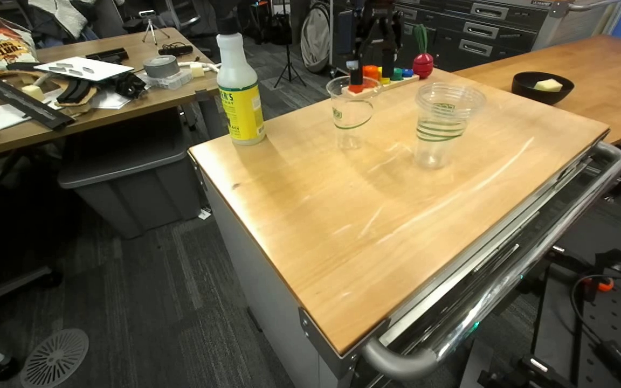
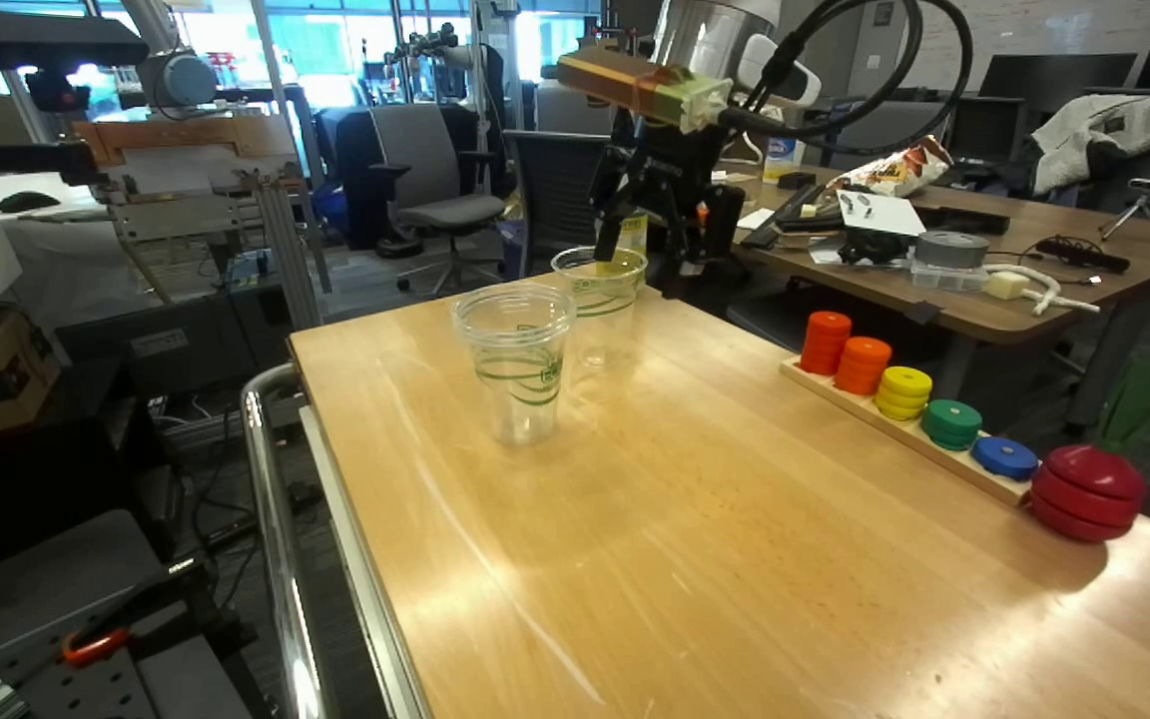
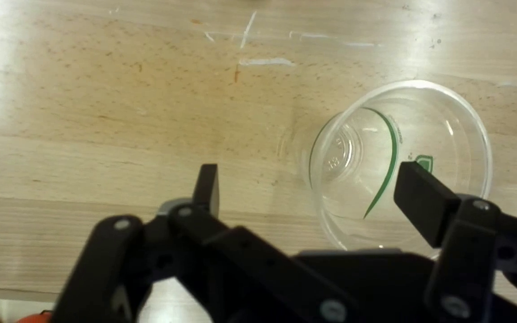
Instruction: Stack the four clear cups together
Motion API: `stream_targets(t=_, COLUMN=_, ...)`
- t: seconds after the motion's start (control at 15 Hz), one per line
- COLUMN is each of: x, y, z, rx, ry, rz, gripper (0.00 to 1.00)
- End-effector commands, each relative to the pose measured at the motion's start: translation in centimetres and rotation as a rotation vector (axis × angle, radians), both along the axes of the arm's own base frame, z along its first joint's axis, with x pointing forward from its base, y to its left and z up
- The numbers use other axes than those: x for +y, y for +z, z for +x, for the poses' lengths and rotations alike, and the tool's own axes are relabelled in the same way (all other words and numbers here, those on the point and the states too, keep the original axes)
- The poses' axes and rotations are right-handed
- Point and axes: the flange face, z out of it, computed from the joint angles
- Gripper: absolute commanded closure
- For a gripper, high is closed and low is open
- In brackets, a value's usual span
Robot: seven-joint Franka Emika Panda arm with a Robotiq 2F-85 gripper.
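Hovering, my claw (image 3: 312, 190) spread, one finger over or inside the mouth of the lone cup (image 3: 389, 166), I could topple it by descending off-centre onto its rim.

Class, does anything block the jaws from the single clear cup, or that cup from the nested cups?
No, nothing visible. In the wrist view, the open jaws partly overlap the single clear cup; no object shows between it and the nested cups.
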Motion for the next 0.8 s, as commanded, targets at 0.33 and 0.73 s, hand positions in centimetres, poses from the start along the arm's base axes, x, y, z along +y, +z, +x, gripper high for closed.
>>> stream_targets(t=0.33, x=-1.12, y=-0.06, z=1.60, rx=-0.054, ry=-0.057, rz=0.062, gripper=0.74)
stream_targets(t=0.73, x=-0.70, y=-0.27, z=1.28, rx=-0.049, ry=-0.069, rz=0.077, gripper=1.00)
